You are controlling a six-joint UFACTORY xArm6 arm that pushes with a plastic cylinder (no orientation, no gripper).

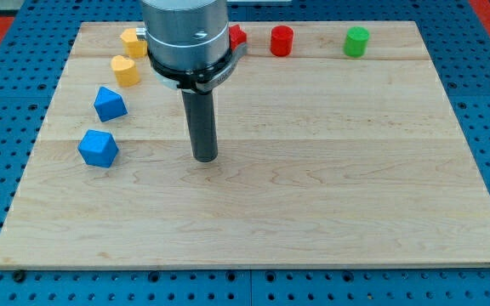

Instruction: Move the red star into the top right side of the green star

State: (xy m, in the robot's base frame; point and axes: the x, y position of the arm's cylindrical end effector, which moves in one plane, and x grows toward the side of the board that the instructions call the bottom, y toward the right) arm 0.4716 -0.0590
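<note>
The red star (pixel 238 36) lies at the view's top edge of the wooden board (pixel 330 195), and we see only its right part, because the grey body of the arm (pixel 185 38) covers the rest; its shape cannot be confirmed from this small part. We see no green star: the only green block is a green cylinder (pixel 356 41), at the view's top right, well apart from the red block. Between them stands a red cylinder (pixel 281 40), near the partly hidden red block.

The tool is a plain dark rod with nothing to open or close and nothing held. My tip (pixel 205 158) rests on bare wood near the middle of the board, touching no block, well below the red block.

On the view's left are a yellow block (pixel 132 42) at the top, a yellow heart-like block (pixel 126 70) just below it, then a blue block (pixel 109 104) and another blue block (pixel 99 148), all apart from my tip.
</note>
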